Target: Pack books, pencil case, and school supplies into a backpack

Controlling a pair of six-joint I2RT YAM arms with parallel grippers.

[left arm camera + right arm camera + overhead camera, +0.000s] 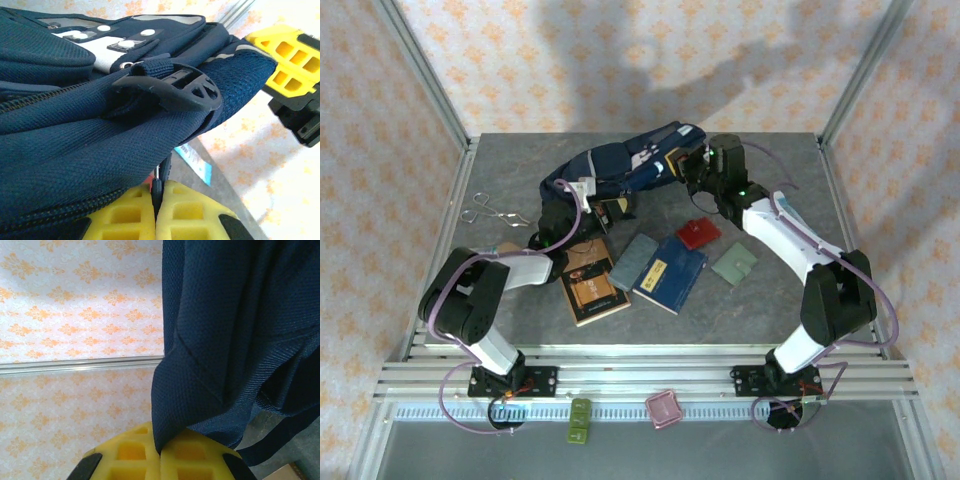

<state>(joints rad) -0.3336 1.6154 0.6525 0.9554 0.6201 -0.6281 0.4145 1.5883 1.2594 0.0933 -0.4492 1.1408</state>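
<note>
The navy backpack lies at the table's back middle. My left gripper is at its near left edge, shut on a dark zipper pull under the blue fabric. My right gripper is shut on a fold of the backpack's fabric at its right end; its yellow fingers show in the left wrist view. In front lie the brown book, the navy book, the grey-blue pencil case, and the school supplies: a red piece and a grey-green piece.
Metal scissors lie at the left of the table. A green piece and a pink piece sit below the front rail. Patterned walls and metal frame posts close in the back and sides.
</note>
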